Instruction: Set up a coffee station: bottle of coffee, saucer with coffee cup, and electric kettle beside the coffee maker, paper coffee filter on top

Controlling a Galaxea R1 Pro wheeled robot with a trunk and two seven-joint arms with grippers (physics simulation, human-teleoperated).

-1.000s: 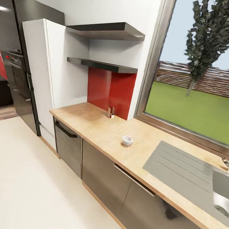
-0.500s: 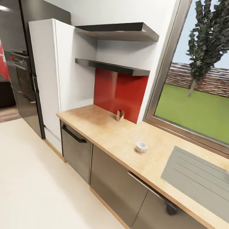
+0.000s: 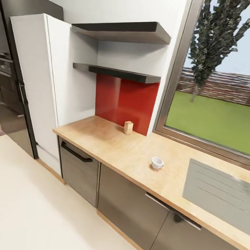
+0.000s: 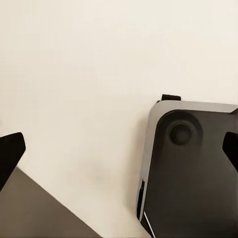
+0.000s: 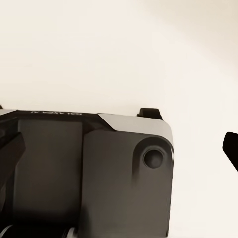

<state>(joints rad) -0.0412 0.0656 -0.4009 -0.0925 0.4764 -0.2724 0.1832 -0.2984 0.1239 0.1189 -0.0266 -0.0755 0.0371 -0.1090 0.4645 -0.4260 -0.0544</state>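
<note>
The kitchen countertop (image 3: 109,145) runs from a white tall cabinet toward the right, over grey cabinet fronts. A tiny white coffee cup (image 3: 157,163) stands on it alone, near the steel drainboard. A small tan boxy object (image 3: 128,127) sits by the red backsplash; I cannot tell what it is. Two dark kitchen shelves (image 3: 117,73) hang above, seen from below, so their tops are hidden. The coffee maker, bottle of coffee, saucer and electric kettle are out of view. My left gripper (image 4: 119,148) and right gripper (image 5: 119,148) are both open, pointing down over the pale floor and the robot's dark base.
A steel sink drainboard (image 3: 219,194) lies at the right of the counter under a large window (image 3: 226,96). A white tall cabinet (image 3: 38,87) and a black fridge and oven wall (image 3: 2,81) stand to the left. Pale floor (image 3: 26,210) stretches in front of the cabinets.
The head view has shifted, so the counter and shelves sit differently in the picture and less of the sink shows. The cup and the tan object have not moved on the counter.
</note>
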